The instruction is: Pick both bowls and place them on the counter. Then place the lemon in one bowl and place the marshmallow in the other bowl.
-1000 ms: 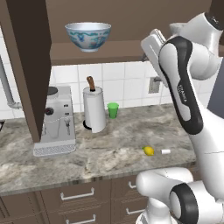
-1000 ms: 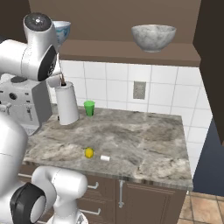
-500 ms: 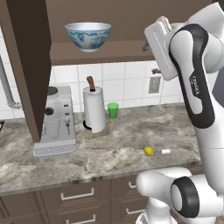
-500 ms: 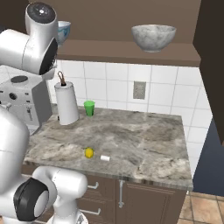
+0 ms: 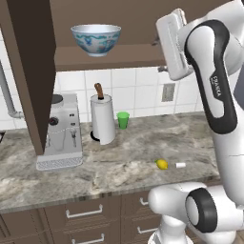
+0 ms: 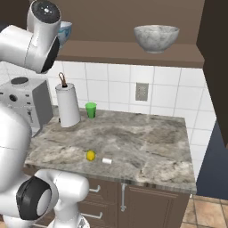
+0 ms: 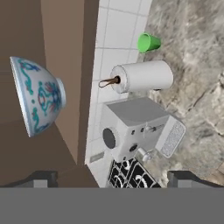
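Step in hand, as judged: approach to the first bowl. Both bowls are on the shelf under the wall cabinet; neither is on the counter (image 5: 119, 167) yet.

Landmark: the paper towel roll (image 5: 103, 121), upright on the counter against the tiled wall.

- Patterned bowl (image 5: 96, 39): white with blue and red painting, upright on the shelf directly above the paper towel roll.
- Marbled bowl (image 6: 156, 38): on the same shelf, well to the right of the paper towel roll.
- Lemon (image 5: 162, 164): on the counter, in front of and to the right of the paper towel roll, near the front edge.
- Marshmallow (image 5: 180, 165): just beside the lemon, on the side away from the paper towel roll.
- Green cup (image 5: 123, 119): just beside the paper towel roll, at the wall.
- Coffee machine (image 5: 59, 131): to the left of the paper towel roll.

End effector: the gripper (image 7: 113, 177) has its jaws spread wide and holds nothing. The hand is raised to shelf height and rolled to one side. In the hand view the patterned bowl appears at the left of the frame, off the line between the fingertips and apart from them.

Next move, as judged: centre the hand on the patterned bowl, advance until one finger is inside the rim and one outside, then close.
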Robot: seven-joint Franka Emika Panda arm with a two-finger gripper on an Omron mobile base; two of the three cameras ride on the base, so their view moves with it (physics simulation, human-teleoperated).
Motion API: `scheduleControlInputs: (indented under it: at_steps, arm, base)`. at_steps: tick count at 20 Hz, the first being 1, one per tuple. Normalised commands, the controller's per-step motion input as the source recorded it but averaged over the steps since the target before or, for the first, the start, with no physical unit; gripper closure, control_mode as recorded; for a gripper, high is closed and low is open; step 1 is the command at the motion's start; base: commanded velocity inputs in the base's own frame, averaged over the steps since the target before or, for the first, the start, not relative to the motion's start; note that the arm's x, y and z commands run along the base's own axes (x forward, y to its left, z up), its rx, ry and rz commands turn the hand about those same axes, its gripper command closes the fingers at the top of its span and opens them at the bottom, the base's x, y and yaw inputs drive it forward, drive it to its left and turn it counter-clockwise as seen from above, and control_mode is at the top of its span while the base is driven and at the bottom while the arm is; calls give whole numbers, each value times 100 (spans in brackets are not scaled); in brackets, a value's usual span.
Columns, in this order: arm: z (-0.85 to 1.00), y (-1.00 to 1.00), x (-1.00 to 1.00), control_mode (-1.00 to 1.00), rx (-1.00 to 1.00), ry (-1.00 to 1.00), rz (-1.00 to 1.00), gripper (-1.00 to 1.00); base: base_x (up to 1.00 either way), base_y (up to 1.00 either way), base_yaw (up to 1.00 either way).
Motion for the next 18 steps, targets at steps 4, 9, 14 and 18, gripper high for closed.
scheduleControlInputs:
  at_steps: [4,9,14,18]
  arm:
    - [-5,12,25,-100,20,0,1,-100]
    - [-2,12,46,-100,9,0,0,-100]
    - [12,8,47,-100,0,0,0,-100]
    - [25,12,35,-100,0,0,3,-100]
  base:
    - [0,0,0]
    - [0,0,0]
    - [0,0,0]
    - [0,0,0]
